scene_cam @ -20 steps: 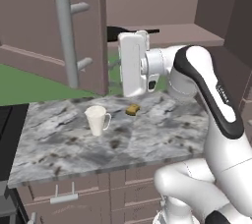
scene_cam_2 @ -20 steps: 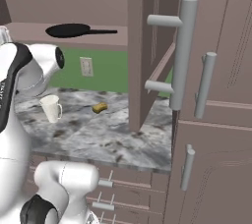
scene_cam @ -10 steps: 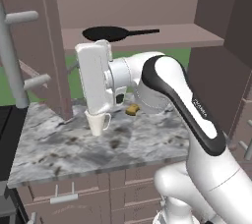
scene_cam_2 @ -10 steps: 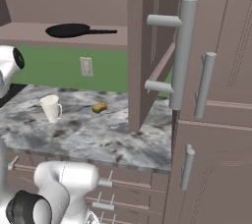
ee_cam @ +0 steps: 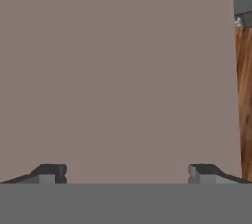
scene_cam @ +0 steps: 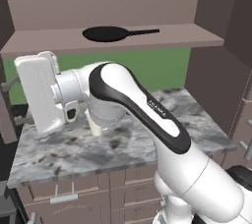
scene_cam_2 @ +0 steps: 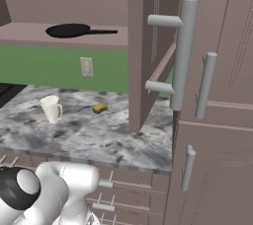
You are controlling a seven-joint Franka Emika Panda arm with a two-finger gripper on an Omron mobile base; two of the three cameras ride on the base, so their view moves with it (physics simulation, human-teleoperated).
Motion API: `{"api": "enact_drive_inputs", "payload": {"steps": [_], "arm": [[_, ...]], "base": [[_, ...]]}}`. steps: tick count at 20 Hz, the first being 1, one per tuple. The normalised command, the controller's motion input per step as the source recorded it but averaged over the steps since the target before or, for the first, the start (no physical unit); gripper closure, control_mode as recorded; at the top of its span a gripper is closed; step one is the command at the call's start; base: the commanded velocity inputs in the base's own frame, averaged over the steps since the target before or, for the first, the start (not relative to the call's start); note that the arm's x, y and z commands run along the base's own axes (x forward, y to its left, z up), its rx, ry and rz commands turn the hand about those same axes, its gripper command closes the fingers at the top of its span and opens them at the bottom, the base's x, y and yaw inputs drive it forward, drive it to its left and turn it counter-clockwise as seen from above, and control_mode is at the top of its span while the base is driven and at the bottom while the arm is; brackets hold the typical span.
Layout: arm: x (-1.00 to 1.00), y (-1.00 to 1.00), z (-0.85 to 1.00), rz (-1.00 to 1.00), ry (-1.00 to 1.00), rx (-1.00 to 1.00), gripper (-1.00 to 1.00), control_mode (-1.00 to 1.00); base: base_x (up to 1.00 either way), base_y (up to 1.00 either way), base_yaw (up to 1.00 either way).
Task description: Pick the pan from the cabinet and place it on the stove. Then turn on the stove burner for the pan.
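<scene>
The black pan [scene_cam: 110, 33] lies flat on the open cabinet's shelf [scene_cam: 197, 35], its thin handle pointing right; the right base view has the pan [scene_cam_2: 69, 30] at upper left. My arm reaches left across the counter, and its white hand [scene_cam: 38, 93] hangs well below and left of the pan. In the hand view my gripper [ee_cam: 127, 174] is open, its fingertips [ee_cam: 49, 173] far apart with nothing between them, facing a plain mauve-brown panel. A dark corner of the stove [scene_cam_2: 7, 92] shows at the left edge.
The right cabinet door [scene_cam_2: 148, 46] stands open over the counter, its silver bar handle [scene_cam_2: 183, 54] jutting forward. A white mug [scene_cam_2: 51, 108] and a yellow sponge [scene_cam_2: 100, 107] sit on the marble counter [scene_cam_2: 99, 135]. Drawers run below it.
My arm has swung left along with the left cabinet door, which is now at the picture's edge. The pan on the shelf is now in full sight. The gripper has opened wide.
</scene>
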Motion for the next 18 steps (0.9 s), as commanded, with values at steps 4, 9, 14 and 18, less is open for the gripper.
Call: {"api": "enact_drive_inputs", "payload": {"steps": [4,9,14,18], "arm": [[-0.04,0.93,-0.05,0.03,0.06,0.0,-1.0,-1.0],[-0.04,0.59,-0.03,0.01,0.04,0.01,-1.0,-1.0],[0.01,-0.14,0.0,0.01,0.0,0.01,-1.0,-1.0],[0.0,-0.48,0.09,0.02,-0.14,0.0,-1.0,-1.0]], "base": [[0.0,0.0,0.0],[0.0,0.0,0.0],[0.0,0.0,0.0],[0.0,0.0,0.0]]}}
